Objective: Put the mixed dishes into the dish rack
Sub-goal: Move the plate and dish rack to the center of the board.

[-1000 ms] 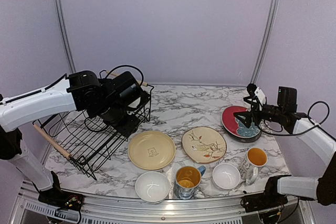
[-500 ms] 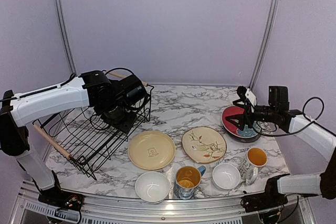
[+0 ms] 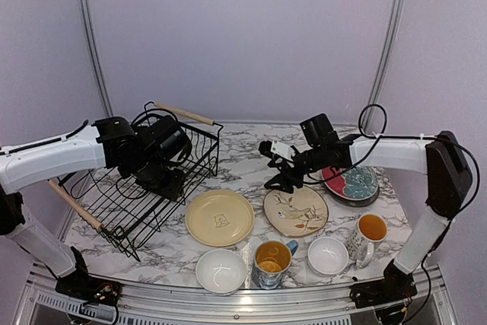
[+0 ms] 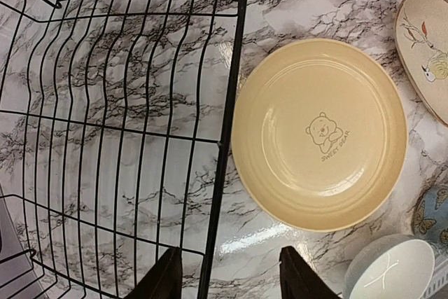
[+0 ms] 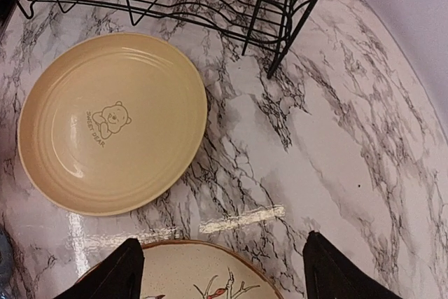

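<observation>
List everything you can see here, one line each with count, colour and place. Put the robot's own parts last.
table: one, white-grey marble, under everything
rack: one, black wire with wooden handles, left side
yellow plate: one, pale yellow with bear print, centre, beside the rack
bird plate: one, cream, right of the yellow plate
plate stack: one, red and teal on top with a dark plate below, right rear
bowls: two, white, front row
mugs: two, yellow inside, front row, each right of a bowl
left gripper: one, black, open, over the rack's right edge
right gripper: one, black, open, over the bird plate's far edge
</observation>
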Available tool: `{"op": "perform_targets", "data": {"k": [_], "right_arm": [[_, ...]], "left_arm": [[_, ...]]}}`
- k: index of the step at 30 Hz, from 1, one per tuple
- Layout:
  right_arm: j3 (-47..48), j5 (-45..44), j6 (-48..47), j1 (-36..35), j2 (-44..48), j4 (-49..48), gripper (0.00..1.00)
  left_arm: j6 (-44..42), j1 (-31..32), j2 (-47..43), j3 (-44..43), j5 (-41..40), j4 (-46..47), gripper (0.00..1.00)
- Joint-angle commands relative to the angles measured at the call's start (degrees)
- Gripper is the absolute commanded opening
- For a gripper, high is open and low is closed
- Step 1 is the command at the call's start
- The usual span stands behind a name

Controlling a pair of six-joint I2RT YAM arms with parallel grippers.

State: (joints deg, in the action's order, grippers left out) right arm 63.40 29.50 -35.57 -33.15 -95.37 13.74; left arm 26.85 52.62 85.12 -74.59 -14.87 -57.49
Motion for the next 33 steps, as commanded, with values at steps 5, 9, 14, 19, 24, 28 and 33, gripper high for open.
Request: {"op": "perform_targets", "data": {"k": [5, 9, 14, 19, 24, 28, 33], "right_arm": [[17.3, 0.0, 5.1, -2.6, -16.7, 7.1, 0.69], [23.5, 2.0, 7.0, -3.2, -22.4, 10.4, 0.64], [25.6, 2.2, 7.5, -5.1, -25.3, 12.2, 0.61], [26.5, 0.6, 8.8, -6.5, -27.6, 12.6, 0.56], [27.7, -1.8, 11.5, -6.7, -30.1, 12.2, 0.47], [28.3, -3.3, 12.9, -6.7, -31.1, 12.0, 0.33], [29.2, -7.5, 14.5, -6.1, -31.2, 11.3, 0.28]], "left_arm": [[2.6, -0.1, -4.0, 5.8, 5.2, 9.0, 0.45], [2.7, -0.1, -3.6, 6.7, 5.0, 9.4, 0.41], [3.2, -0.1, -4.8, 8.2, 4.8, 11.0, 0.37], [3.5, -0.1, -4.0, 8.2, 4.7, 11.8, 0.33], [3.3, -0.1, -2.6, 7.3, 3.3, 11.9, 0.24], [4.0, -0.2, -2.3, 6.9, 3.0, 14.4, 0.19], [3.6, -0.8, 1.7, 3.8, 3.8, 18.4, 0.08]]}}
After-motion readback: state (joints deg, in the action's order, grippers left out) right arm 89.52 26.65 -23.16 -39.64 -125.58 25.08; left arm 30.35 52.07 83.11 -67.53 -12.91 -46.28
